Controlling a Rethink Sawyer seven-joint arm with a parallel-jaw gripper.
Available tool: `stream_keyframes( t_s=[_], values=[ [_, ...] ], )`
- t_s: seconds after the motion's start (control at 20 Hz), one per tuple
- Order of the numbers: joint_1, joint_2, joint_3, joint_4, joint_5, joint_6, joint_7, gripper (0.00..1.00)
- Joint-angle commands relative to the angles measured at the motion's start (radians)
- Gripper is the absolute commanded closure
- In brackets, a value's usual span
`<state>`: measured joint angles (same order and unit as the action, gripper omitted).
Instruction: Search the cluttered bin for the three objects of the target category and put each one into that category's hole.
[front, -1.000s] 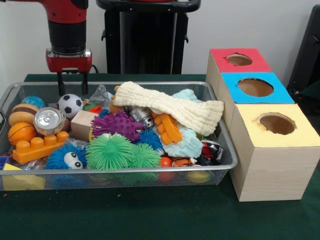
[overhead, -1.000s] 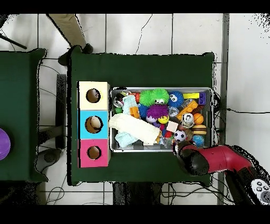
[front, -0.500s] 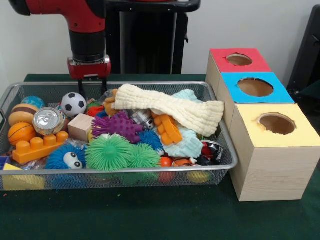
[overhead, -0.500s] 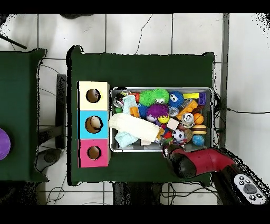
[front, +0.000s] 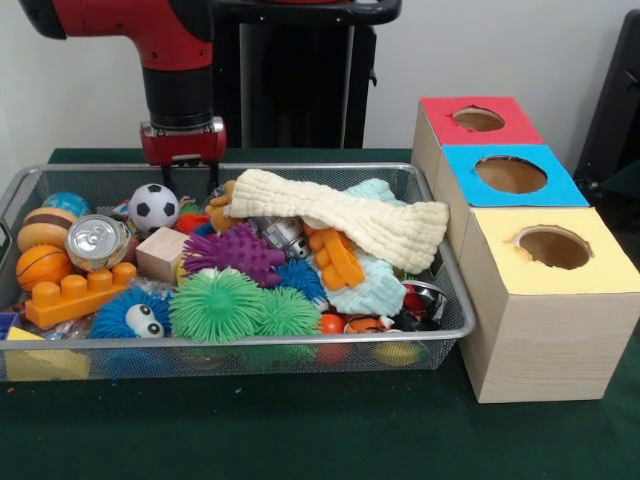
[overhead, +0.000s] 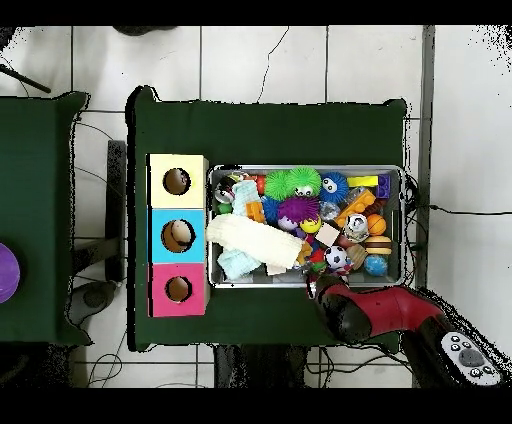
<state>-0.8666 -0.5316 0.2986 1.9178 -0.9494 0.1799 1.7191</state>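
Observation:
The wire mesh bin (front: 20, 190) is full of mixed toys; it also shows in the overhead view (overhead: 403, 225). A knotted rope toy shows beside the soccer ball. The yellow-faced wooden box (front: 560, 300) stands right of the bin, its round hole (front: 553, 247) empty; the hole also shows from above (overhead: 177, 181). My gripper (front: 188, 180) hangs over the bin's far side, just behind the soccer ball (front: 153, 206). Its fingers are apart and hold nothing. In the overhead view only the red arm (overhead: 385, 310) shows at the bin's lower edge.
A cream knitted cloth (front: 340, 215) lies across the pile. Green (front: 217, 305) and purple (front: 235, 250) spiky balls, a can (front: 97, 241) and an orange brick (front: 80, 293) fill the near left. The blue-faced box (front: 510, 175) and the red-faced box (front: 478, 120) stand behind the yellow one.
The gripper has moved from the bin's left end towards its middle along the far side, then dropped a little lower. The soccer ball has shifted slightly to the right.

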Motion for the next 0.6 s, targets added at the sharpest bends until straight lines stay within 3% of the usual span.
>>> stream_keyframes(
  t_s=[0.05, 0.6],
  values=[
    [0.003, 0.086, -0.018, 0.004, 0.028, 0.055, 0.07, 0.0],
    [0.003, 0.077, -0.008, 0.002, 0.051, 0.057, 0.051, 0.0]
  ],
)
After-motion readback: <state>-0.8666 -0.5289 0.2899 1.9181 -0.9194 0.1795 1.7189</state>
